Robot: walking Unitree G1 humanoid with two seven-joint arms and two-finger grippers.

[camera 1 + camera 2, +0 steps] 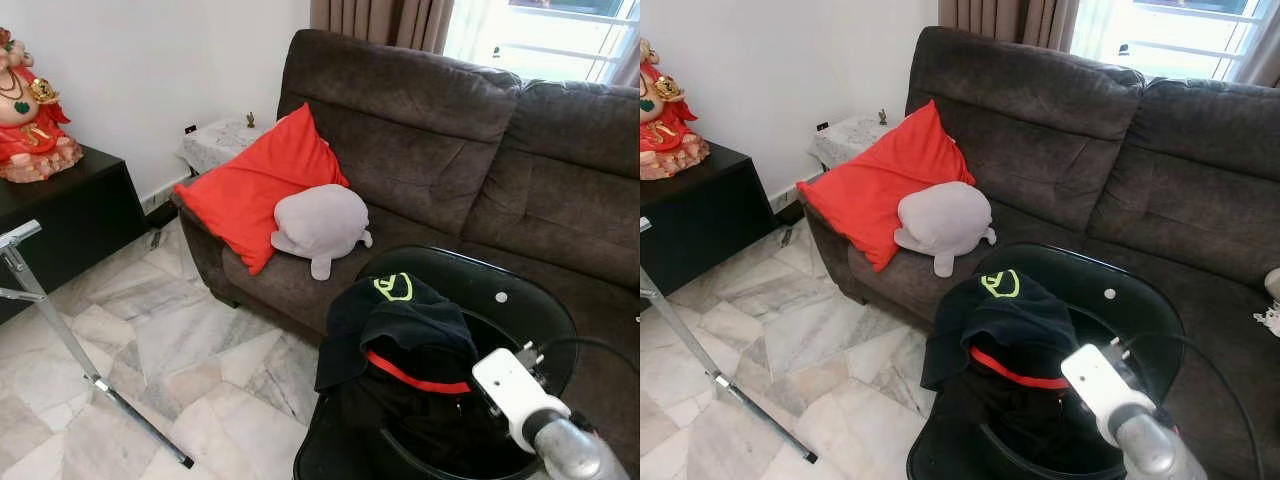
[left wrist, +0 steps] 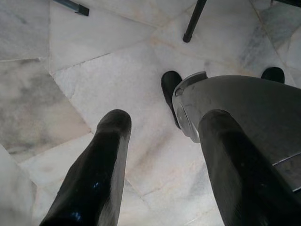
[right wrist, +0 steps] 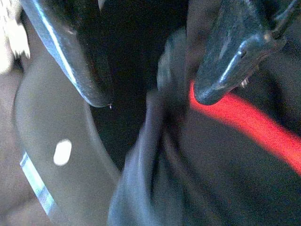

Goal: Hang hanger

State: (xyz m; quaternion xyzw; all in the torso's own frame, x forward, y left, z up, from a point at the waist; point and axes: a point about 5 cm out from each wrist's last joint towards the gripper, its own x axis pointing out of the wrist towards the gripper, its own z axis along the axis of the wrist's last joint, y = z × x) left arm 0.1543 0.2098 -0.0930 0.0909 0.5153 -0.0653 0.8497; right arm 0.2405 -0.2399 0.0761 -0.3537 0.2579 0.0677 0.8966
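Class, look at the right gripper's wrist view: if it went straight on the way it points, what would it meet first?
Most likely the black garment with its red stripe, heaped on the black chair; the right gripper is open just above it, though depth is blurred.

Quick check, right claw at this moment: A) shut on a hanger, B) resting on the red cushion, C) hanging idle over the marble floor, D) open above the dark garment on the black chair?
D: the right wrist view shows the right claw with its two fingers apart and nothing between them, poised over the black garment with a red stripe that lies on the black chair.
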